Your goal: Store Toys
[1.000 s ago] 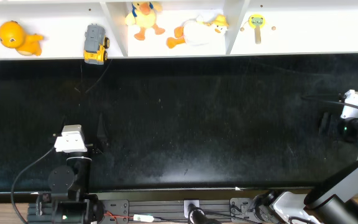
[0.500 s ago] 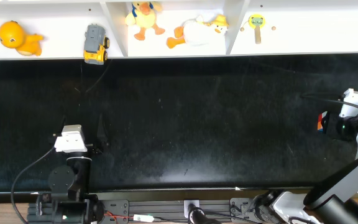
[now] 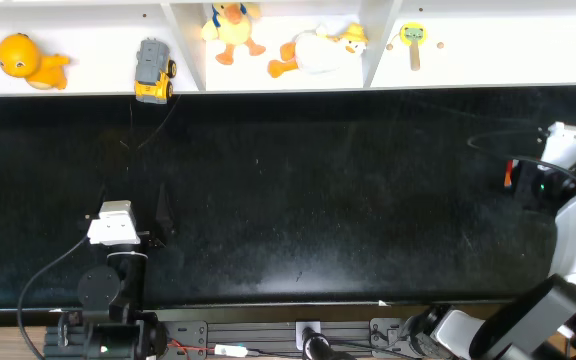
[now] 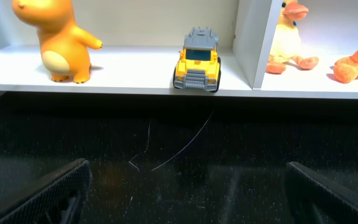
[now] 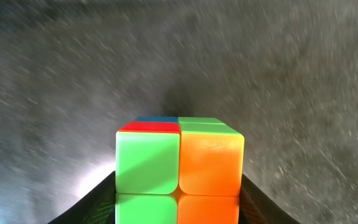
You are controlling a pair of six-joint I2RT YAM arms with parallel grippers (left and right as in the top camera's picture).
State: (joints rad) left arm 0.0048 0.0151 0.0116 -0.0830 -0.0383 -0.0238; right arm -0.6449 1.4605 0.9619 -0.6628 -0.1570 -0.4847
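At the right edge of the black bench point(image 3: 318, 190), we find the right tool point(image 3: 518, 180) clamped on a multicoloured puzzle cube point(image 5: 179, 165), well apart from the white shelf point(image 3: 98, 70) along the far side. Near the bench's left front, the left tool point(image 4: 185, 193) sits with its fingers spread wide. It faces the yellow toy truck point(image 4: 197, 60) and the orange dinosaur figure point(image 4: 58, 37) in the shelf's left compartment.

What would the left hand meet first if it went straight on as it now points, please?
Probably the yellow toy truck at the front edge of the white shelf; the black table before it looks free.
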